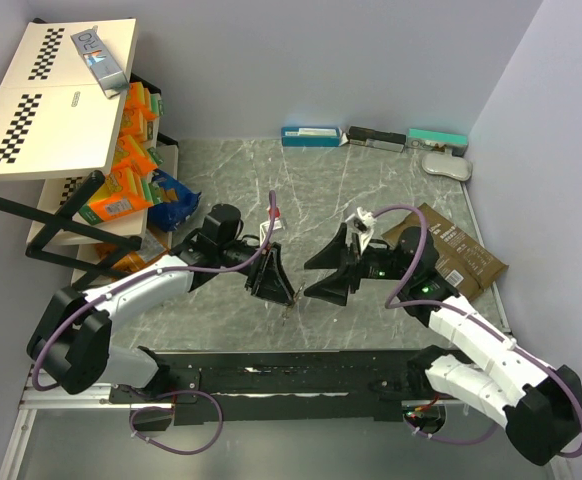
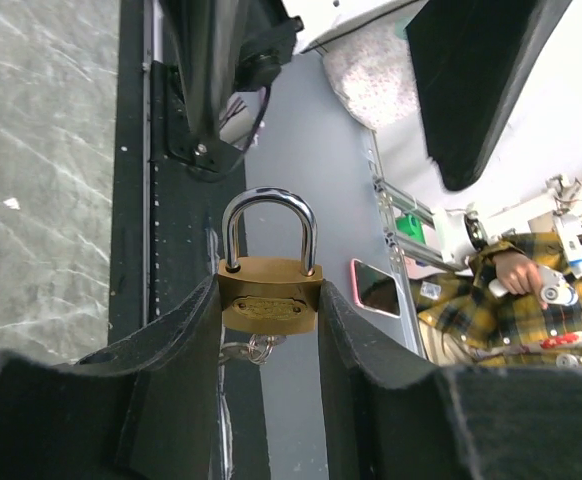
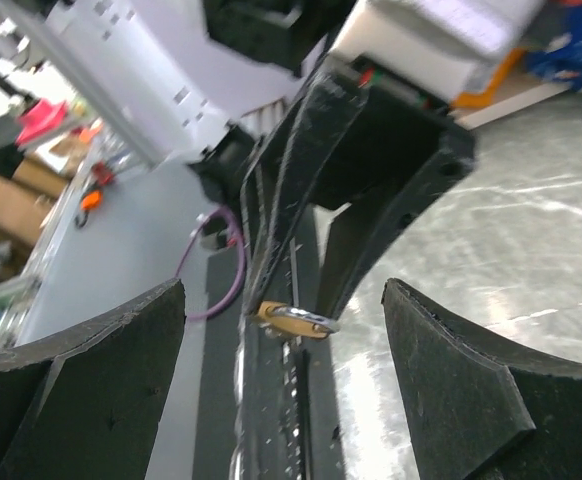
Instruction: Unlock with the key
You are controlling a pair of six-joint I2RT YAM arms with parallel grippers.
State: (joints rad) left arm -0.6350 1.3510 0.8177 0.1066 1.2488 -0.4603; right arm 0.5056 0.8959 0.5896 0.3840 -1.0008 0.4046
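A brass padlock (image 2: 269,297) with a steel shackle (image 2: 269,215) is pinched by its sides in my left gripper (image 2: 269,300), which is shut on it. Both shackle legs sit in the body. A key on a small ring (image 2: 251,348) hangs from the lock's underside, partly hidden behind the left finger. In the top view my left gripper (image 1: 271,276) holds the lock above the table's near middle. My right gripper (image 1: 314,274) faces it from the right, jaws wide open and empty. The right wrist view shows the padlock (image 3: 293,322) beyond and between the open fingers (image 3: 121,350), apart from them.
A tilted shelf (image 1: 56,215) with orange and blue snack packs (image 1: 131,180) stands at the left under a checkered board (image 1: 51,95). Flat boxes (image 1: 311,136) line the far edge. A brown package (image 1: 461,255) lies at the right. A black rail (image 1: 271,375) runs along the near edge.
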